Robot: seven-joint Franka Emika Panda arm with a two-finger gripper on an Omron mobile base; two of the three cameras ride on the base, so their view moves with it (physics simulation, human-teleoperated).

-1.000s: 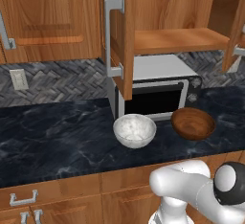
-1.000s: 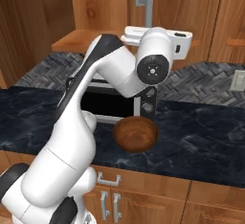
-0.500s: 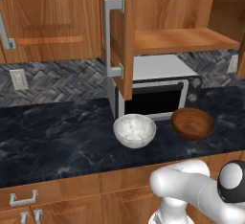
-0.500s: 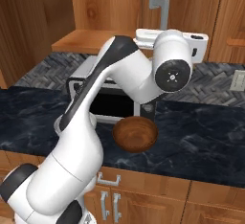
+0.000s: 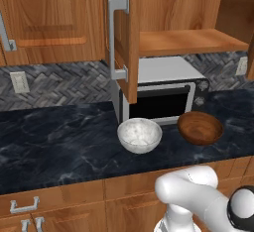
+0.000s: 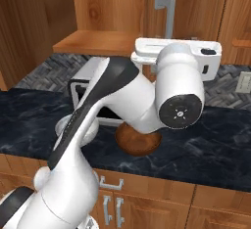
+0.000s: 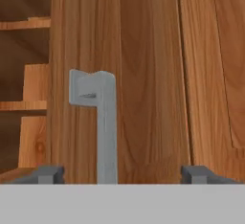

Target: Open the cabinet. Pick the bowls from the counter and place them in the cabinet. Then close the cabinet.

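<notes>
Reddish-brown wood across the hand view: faced the swung-out right door [image 7: 143, 74] of the cabinet [image 5: 188, 8] squarely, with its silver bar handle [image 7: 106, 137] rising between the two dark tips. Jaws spread wide to either side of that bar, clasping nothing, clear wood visible on both sides of it. Judged as the end of the opening step: door pulled far enough out, so no reason to hold the handle.

Left door [image 5: 130, 52] hung open too, seen almost edge-on in the left base view, its own handle [image 5: 116, 37] turned toward the room. Left the wooden shelf [image 5: 191, 40] bare and reachable from the front, apparently the point of swinging both doors wide.

Both bowls sat on the black marble-look counter [image 5: 59, 142], just in front of the toaster oven [image 5: 163, 85]: whitish speckled bowl [image 5: 139, 134] to the left, dark wooden bowl [image 5: 200, 127] to the right, near each other but apart, both upright. Placed almost directly under the shelf, but a high lift needed, up past the top of the toaster oven, and the left door overhung the space above the speckled bowl and could crowd a straight rise.

Made out a pale wall outlet [image 5: 20, 81] on the herringbone backsplash. Found no brand, label or legible writing anywhere, not even on the oven's control panel.
</notes>
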